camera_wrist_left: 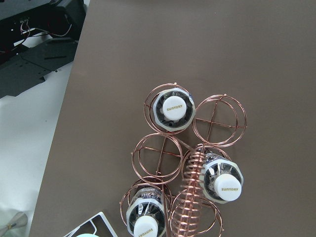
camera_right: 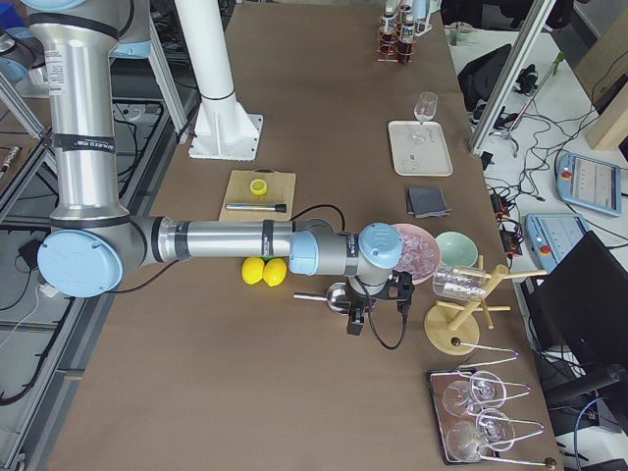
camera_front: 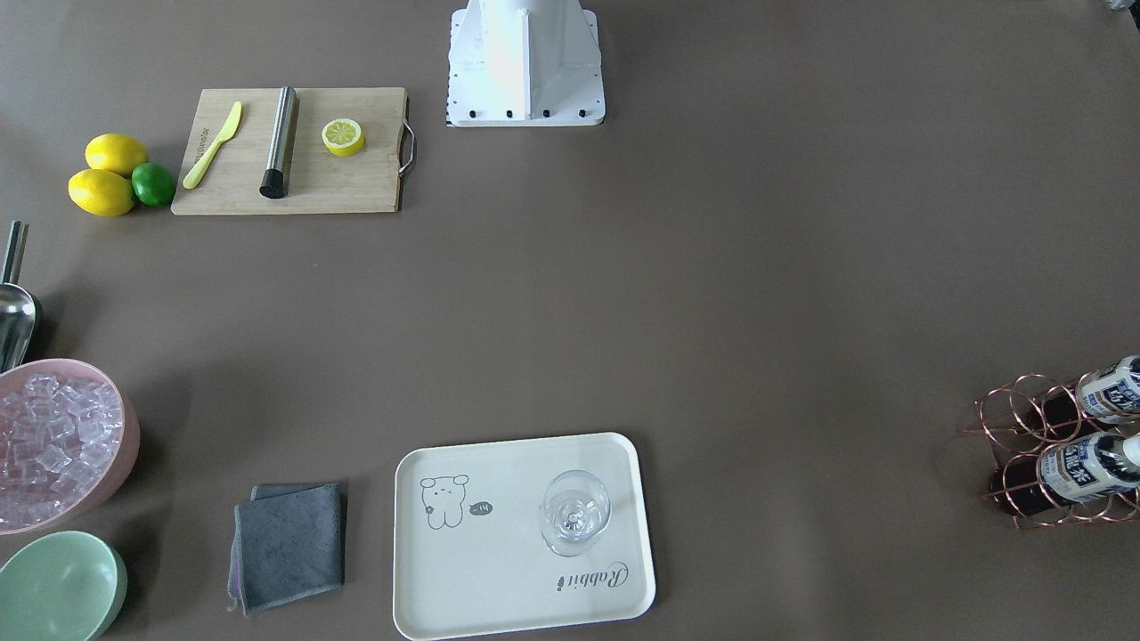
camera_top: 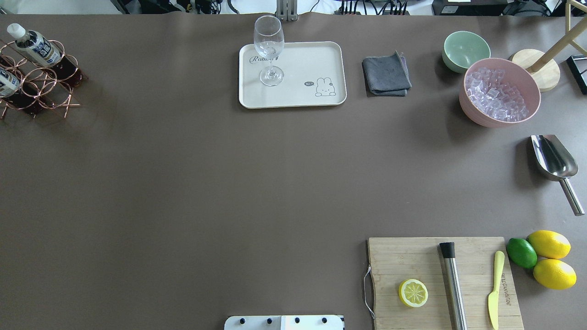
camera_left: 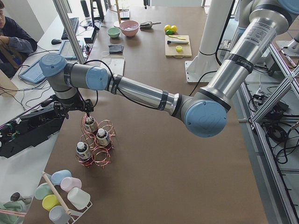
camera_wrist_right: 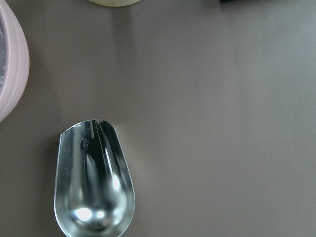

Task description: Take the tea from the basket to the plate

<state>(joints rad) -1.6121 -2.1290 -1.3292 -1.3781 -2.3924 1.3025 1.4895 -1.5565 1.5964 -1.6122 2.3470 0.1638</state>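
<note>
So far no tea (camera_wrist_left: 173, 107) has left the basket (camera_wrist_left: 191, 190): my left gripper (camera_left: 87, 116), wide open, hangs above it and must descend and grasp one.

You had three tea bottles (camera_wrist_left: 173, 109) in one copper wire basket (camera_wrist_left: 191, 192), at the far left. One cream tray (camera_front: 499, 579) carried one glass (camera_front: 574, 512). To its right you had one grey cloth (camera_front: 289, 545), one green bowl (camera_front: 58, 588), one pink bowl (camera_top: 481, 117) of ice cubes (camera_top: 495, 96), too many to count, and one steel scoop (camera_top: 552, 158). Near right you had one cutting board (camera_top: 403, 256) with one lemon half (camera_top: 413, 293), one steel rod (camera_top: 453, 286) and one yellow knife (camera_top: 495, 293). Beside it were two lemons (camera_top: 549, 244) and one lime (camera_top: 521, 253).
</note>
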